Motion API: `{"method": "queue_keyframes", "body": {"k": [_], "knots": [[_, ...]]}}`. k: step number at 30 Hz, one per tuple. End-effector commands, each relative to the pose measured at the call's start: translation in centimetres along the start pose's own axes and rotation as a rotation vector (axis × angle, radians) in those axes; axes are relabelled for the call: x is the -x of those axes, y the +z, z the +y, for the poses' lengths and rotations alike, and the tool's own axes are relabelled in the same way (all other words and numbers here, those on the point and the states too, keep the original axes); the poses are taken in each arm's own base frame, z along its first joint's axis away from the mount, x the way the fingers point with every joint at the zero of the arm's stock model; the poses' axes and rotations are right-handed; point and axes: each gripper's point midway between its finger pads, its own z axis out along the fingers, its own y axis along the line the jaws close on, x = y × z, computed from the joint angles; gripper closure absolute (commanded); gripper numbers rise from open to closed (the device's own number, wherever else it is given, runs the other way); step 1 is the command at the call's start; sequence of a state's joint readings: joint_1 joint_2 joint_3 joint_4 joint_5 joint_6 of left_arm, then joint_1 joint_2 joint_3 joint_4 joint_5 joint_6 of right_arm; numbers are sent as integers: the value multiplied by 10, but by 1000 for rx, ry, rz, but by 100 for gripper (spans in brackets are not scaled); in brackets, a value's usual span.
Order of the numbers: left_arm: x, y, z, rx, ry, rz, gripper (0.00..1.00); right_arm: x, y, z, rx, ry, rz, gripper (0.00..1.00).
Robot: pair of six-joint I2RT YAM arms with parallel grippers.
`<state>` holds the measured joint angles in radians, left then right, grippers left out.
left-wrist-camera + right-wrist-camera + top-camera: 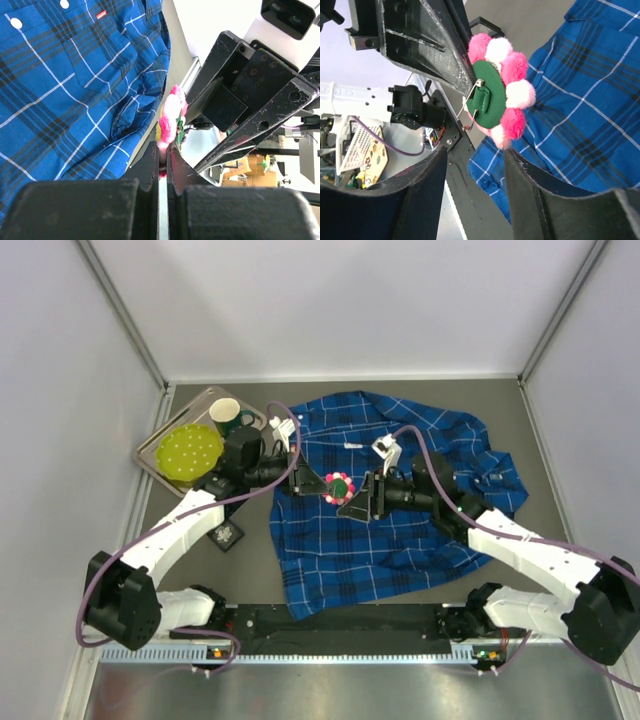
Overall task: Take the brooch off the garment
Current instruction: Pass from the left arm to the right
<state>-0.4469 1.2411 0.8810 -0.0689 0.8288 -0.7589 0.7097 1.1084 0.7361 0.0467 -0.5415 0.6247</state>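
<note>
Pinching brooch, left end effector overhangs garment bearing red tag

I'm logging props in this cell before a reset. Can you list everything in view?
garment: one, blue and navy plaid shirt, spread over the middle of the table.
brooch: one, pink and white pompoms around green, above the shirt between the grippers, pin open.
tray: one, metal, far left of the table.
plate: one, yellow-green, on the tray.
mug: one, dark green, on the tray beside the plate.
small square item: one, black with white pattern, left of the shirt.
table: one, dark grey.
left gripper: one, black, shut on the brooch.
right gripper: one, black, open, facing the brooch.
</note>
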Motion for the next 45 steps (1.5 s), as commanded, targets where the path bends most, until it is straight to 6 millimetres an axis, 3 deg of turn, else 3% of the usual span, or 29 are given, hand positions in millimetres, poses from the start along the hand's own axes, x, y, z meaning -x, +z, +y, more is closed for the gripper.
{"method": "queue_keyframes", "body": {"k": [1,5,14,33,41,45], "knots": [[12,-6,-23,-42,47,-36,100,25,4,11,-11,-70,-57,52],[12,-5,-24,-52,42,-29,100,26,13,11,0,-51,-28,57],[10,-7,-27,-67,38,-22,100,34,13,8,-30,-50,-62,65],[0,-7,-25,-84,38,8,100,51,16,12,-36,-31,-113,66],[0,-7,-19,-47,86,12,100,39,-1,11,-70,-31,-84,50],[-1,-8,-13,-16,125,37,100,36,-11,8,-61,-22,-37,47]]}}
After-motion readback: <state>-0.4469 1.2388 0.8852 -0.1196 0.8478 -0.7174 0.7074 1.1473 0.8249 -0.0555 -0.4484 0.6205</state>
